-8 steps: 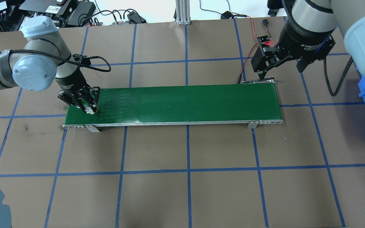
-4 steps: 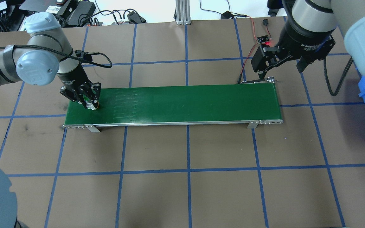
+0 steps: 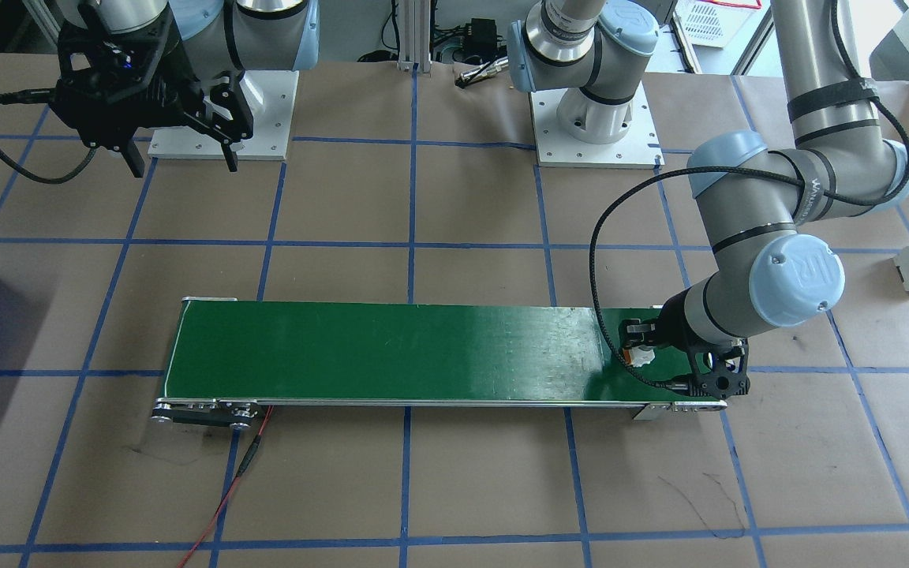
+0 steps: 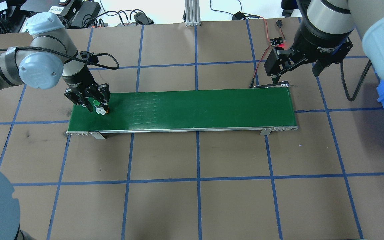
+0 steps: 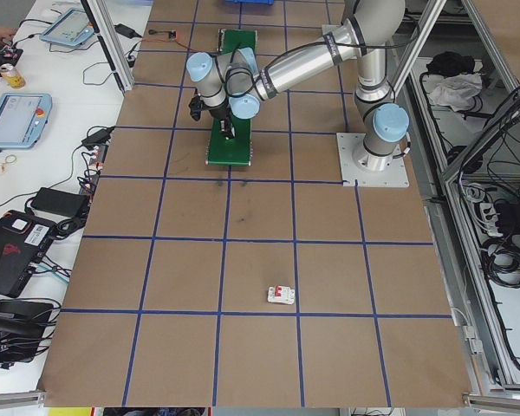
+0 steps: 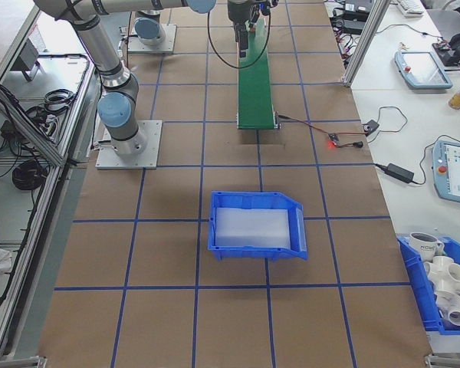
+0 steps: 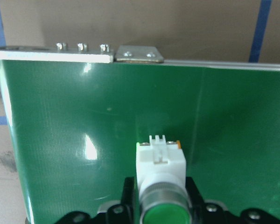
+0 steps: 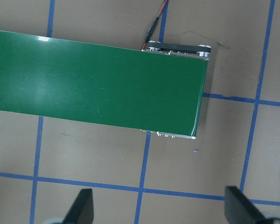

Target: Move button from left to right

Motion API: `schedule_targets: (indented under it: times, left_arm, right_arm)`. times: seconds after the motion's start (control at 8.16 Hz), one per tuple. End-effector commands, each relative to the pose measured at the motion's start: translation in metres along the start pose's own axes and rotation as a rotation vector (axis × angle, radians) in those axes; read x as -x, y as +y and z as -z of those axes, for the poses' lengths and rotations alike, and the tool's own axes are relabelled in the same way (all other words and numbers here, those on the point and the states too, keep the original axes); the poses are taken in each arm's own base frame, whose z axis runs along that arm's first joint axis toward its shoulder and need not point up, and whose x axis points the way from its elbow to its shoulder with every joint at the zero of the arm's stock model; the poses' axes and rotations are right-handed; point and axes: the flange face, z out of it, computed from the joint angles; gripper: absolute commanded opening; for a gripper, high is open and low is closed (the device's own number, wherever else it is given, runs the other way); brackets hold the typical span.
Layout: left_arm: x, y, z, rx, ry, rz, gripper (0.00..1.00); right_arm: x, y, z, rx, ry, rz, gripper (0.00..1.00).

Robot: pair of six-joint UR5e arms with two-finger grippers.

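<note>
Jaws of your left gripper [image 4: 95,107] have opened around the button [image 4: 101,109], low over the belt's [image 4: 195,110] left end; you are at the placing step. Next, let the belt carry it to your right gripper [image 4: 293,68], which waits wide apart.

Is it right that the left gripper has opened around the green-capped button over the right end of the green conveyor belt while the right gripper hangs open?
Not quite. The left gripper has opened around the button over the left end of the conveyor belt, as the overhead exterior view shows. The right gripper does hang open.
</note>
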Motion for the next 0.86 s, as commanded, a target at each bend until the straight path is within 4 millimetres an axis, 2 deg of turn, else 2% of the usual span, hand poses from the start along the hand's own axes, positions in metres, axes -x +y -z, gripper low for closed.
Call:
schedule_targets:
  times: [0.0,0.12,0.25,0.49,0.74]
  left_arm:
    - [-0.003,-0.002,0.004,-0.021,0.019,-0.003,1.0]
    - [-0.007,-0.002,0.011,-0.035,0.019,-0.003,1.0]
    - [-0.021,-0.003,0.019,-0.056,0.064,0.01,1.0]
    - [-0.052,-0.002,0.058,-0.119,0.08,0.027,1.0]
    - [-0.087,0.006,0.11,-0.218,0.066,-0.027,1.0]
  right_arm:
    - [0.0,0.0,0.0,0.0,0.001,0.0,1.0]
    - [0.0,0.0,0.0,0.0,0.001,0.0,1.0]
    - [0.0,0.0,0.0,-0.001,0.002,0.0,1.0]
    - [0.0,0.0,0.0,-0.001,0.002,-0.002,1.0]
    - [0.0,-0.003,-0.002,0.0,-0.003,-0.002,1.0]
